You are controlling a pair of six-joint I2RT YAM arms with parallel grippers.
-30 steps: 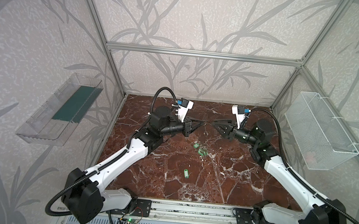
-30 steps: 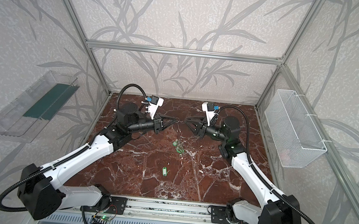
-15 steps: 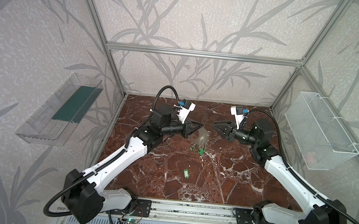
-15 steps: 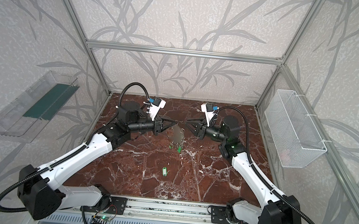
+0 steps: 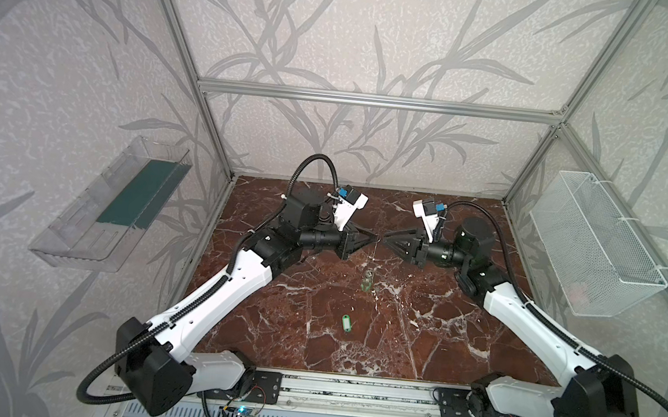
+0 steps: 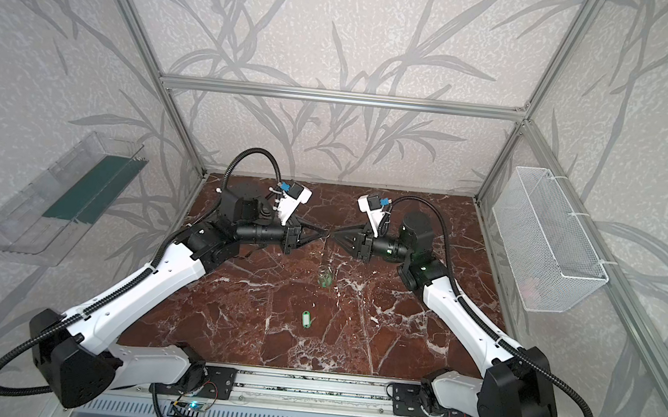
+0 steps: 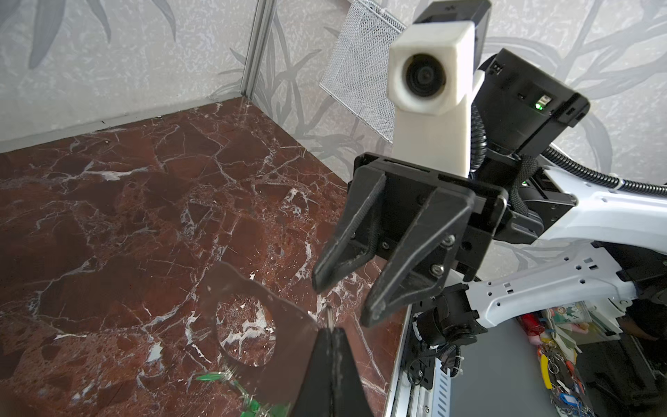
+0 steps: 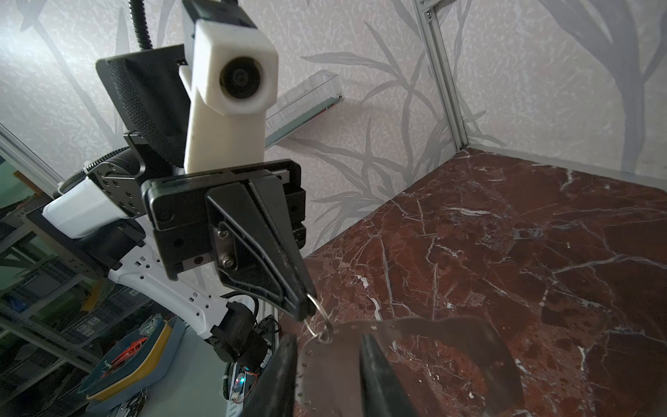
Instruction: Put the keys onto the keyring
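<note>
**Keyring** [image 8: 451, 343]: flat grey plate, off the tabletop [image 5: 436, 344], hung by one rim hole from a small wire ring [image 8: 319, 317]. It is blurred in both top views, so the exact tilt is unclear. The long axis appears to drop away from the ring toward the tabletop.

**Left claw** [image 8: 303, 308]: clamped tight on the wire ring at its very tip, so it carries the whole plate.

**Right claw** [image 7: 344, 301]: jaws partly apart with nothing between them. It faces the left claw tip to tip, close by. In the right wrist view the ring end of the plate lies just beyond its fingers [image 8: 285, 379].

**Keys** [image 7: 252, 404]: green-tagged, dangling under the plate. How they are attached cannot be made out.

**Loose key** [image 5: 346, 322]: flat on the tabletop toward the front rail, well apart from both claws and roughly midway between the arms.

**Judgement:** the right claw is the free one and sits nearest the plate's rim. A grip there would have to meet the plate across its thin face, close to the ring.
</note>
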